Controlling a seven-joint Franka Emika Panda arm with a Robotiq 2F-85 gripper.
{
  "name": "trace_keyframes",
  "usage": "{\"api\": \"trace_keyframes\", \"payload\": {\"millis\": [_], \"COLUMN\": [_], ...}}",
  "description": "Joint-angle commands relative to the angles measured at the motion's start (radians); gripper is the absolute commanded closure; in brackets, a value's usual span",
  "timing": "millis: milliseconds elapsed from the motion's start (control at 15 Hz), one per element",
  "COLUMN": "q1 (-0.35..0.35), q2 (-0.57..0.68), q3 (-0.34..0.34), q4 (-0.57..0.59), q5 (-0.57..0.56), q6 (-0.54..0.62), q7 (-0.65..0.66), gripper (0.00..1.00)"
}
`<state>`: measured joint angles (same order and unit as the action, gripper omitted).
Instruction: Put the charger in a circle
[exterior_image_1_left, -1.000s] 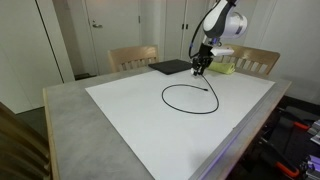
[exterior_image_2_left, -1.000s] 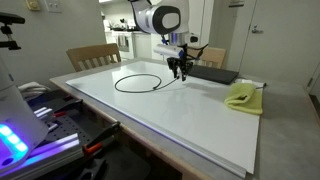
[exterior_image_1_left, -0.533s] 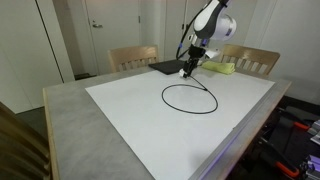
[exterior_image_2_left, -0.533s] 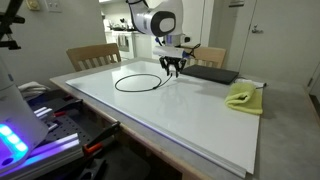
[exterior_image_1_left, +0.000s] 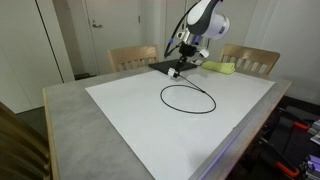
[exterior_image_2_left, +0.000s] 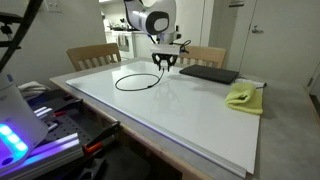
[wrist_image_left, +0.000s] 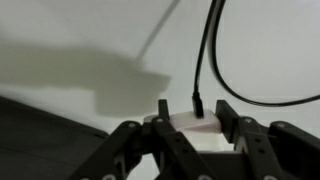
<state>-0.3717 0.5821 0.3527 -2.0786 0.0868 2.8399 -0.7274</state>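
The charger (exterior_image_1_left: 163, 96) is a thin black cable lying in a closed loop on the white table top (exterior_image_1_left: 130, 125); it also shows in an exterior view (exterior_image_2_left: 117, 84). My gripper (exterior_image_1_left: 177, 71) hangs just above the table at the far side of the loop, near the black pad, and also shows in an exterior view (exterior_image_2_left: 163, 65). In the wrist view the jaws (wrist_image_left: 192, 110) stand apart. A black plug end of the cable (wrist_image_left: 205, 50) lies between the fingertips, touching a small white block (wrist_image_left: 185, 126). My jaws hold the block just above the table.
A flat black pad (exterior_image_1_left: 166, 66) lies at the table's far edge, also seen in an exterior view (exterior_image_2_left: 208, 73). A yellow-green cloth (exterior_image_1_left: 221, 68) lies beside it (exterior_image_2_left: 242, 96). Wooden chairs (exterior_image_1_left: 132, 57) stand behind the table.
My gripper has moved sideways, still near the black pad. The cable loop has stayed in place.
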Motion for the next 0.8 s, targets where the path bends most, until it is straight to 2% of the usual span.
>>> {"api": "trace_keyframes", "payload": {"millis": [0,67,133,267,333,733], "q1": [0.009,0.007,0.002,-0.029,-0.018,-0.042], "q2": [0.001,0.001,0.003,0.011,0.002,-0.001], "q3": [-0.009,-0.009,-0.001,0.045,0.038,0.096], "q4": [0.003,0.003,-0.002,0.001,-0.001,-0.007], "q5": [0.012,0.012,0.012,-0.006,-0.028,-0.003], "q6": [-0.001,-0.002,0.008,-0.002,-0.026,-0.096], "q7": [-0.009,-0.011,-0.023,-0.118,-0.152,-0.466], "gripper": [0.49,0.49,0.74,0.74,0.74,0.74]}}
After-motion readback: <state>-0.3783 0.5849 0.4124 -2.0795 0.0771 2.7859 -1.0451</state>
